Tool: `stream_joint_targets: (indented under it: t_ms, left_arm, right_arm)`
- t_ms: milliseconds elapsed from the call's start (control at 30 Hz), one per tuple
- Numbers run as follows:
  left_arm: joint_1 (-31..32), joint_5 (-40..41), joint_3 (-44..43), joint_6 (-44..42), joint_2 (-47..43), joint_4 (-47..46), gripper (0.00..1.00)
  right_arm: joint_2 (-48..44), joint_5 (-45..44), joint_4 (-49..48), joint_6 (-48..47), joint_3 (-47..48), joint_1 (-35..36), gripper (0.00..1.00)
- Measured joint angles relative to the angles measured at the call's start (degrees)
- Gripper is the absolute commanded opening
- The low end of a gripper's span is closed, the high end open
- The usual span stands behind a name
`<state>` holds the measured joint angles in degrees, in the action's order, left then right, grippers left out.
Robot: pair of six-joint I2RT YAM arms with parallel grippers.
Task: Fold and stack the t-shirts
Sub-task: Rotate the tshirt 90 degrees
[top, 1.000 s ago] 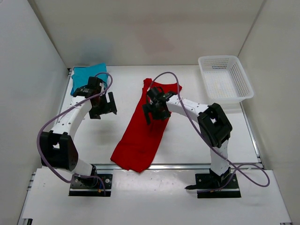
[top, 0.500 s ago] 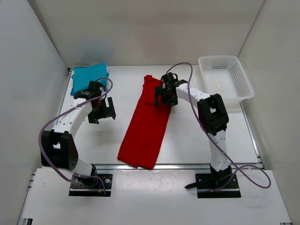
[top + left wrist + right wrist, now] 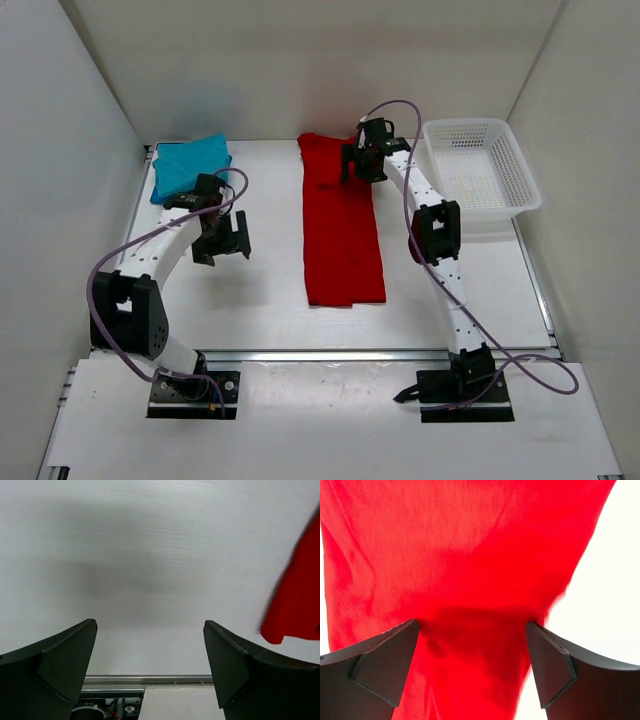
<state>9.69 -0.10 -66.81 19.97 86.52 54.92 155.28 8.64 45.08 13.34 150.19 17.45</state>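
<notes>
This is a robotics lab test cell, not a lived-in room; a plain white table is boxed in by bare white panels, the left wall, the far wall and the right wall; an aluminium rail runs along the table's near edge; the left arm and the right arm, white with black joints, are bolted to black base plates on the near side of that rail; purple cables loop free; the only household things are a white mesh basket at the far right, a red shirt in the middle and a teal shirt at the far left.
</notes>
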Motion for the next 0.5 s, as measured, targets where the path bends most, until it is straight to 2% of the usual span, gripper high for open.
stream_joint_targets:
  t_ms: [133, 267, 400, 500]
  left_arm:
    - [3.02, -0.52, 1.38, -0.22, -1.46, -1.25, 0.99]
    - [10.97, 1.27, 4.48, 0.83, -5.29, -2.86, 0.99]
    - [18.12, 0.17, 9.49, 4.11, -10.14, -6.97, 0.99]
    - [20.48, -0.39, 15.15, 7.41, -13.86, -10.71, 0.98]
  right_arm:
    - [-6.32, -3.45, 5.05, -4.94, -5.95, 2.69, 0.86]
    - [-21.09, -4.15, 6.34, -7.13, -20.79, 8.9, 0.85]
    - [-45.59, -3.3, 0.48, -6.69, -47.98, 14.84, 0.82]
    - [-65.59, -1.38, -5.81, -3.87, -70.4, 13.62, 0.78]
